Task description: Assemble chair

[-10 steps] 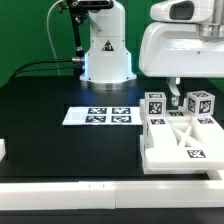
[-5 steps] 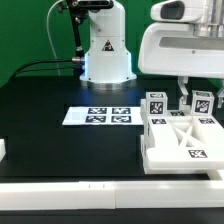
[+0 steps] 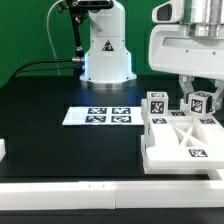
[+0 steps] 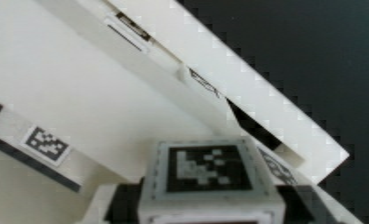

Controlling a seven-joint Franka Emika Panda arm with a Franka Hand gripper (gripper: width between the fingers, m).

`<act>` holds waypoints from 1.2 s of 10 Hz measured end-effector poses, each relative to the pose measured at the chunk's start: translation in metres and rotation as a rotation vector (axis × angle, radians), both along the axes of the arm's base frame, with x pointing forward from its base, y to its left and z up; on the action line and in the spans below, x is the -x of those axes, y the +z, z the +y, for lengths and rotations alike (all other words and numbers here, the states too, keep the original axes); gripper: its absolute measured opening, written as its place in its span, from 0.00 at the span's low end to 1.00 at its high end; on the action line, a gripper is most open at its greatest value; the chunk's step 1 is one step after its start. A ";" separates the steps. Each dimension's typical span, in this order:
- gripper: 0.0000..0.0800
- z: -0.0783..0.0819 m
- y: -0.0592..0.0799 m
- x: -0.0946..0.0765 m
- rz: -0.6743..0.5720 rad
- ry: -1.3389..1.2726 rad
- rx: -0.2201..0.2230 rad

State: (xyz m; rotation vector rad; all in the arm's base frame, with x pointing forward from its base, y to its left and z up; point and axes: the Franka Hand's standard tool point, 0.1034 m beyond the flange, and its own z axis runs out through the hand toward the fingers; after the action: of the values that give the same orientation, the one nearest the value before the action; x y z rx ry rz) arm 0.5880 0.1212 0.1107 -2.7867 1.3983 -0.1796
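Observation:
The chair parts lie at the exterior view's right: a white slab with crossed cut-outs (image 3: pixel 178 141) and two tagged white blocks standing behind it. My gripper (image 3: pixel 199 97) is shut on the right block (image 3: pixel 200 104), which looks slightly tilted. The left block (image 3: pixel 156 105) stands free. In the wrist view the same block (image 4: pixel 207 165) shows its tag between my dark fingers (image 4: pixel 126 203), with the gripper (image 4: pixel 207 200) closed on its sides and the white slab (image 4: pixel 110 95) below it.
The marker board (image 3: pixel 100 116) lies flat in the middle of the black table. The robot base (image 3: pixel 105 55) stands behind it. A long white rail (image 3: pixel 70 195) runs along the front edge, and a small white piece (image 3: pixel 3 150) sits at the left edge.
The gripper has shut on the right tagged block. The block now sits slightly tilted.

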 end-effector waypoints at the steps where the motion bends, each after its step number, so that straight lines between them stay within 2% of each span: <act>1: 0.35 0.000 0.000 0.000 -0.002 -0.085 -0.016; 2: 0.35 0.000 -0.001 0.000 -0.004 -0.158 -0.034; 4: 0.35 -0.002 -0.002 0.000 -0.008 -0.473 -0.122; 8: 0.35 0.006 -0.002 -0.001 -0.056 -0.879 -0.228; 11: 0.35 0.007 -0.004 0.000 -0.053 -0.893 -0.229; 12: 0.62 0.007 -0.004 0.000 -0.053 -0.890 -0.228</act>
State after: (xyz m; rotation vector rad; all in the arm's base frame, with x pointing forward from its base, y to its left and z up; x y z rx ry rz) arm 0.5879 0.1281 0.1069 -1.7943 2.3458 -0.0859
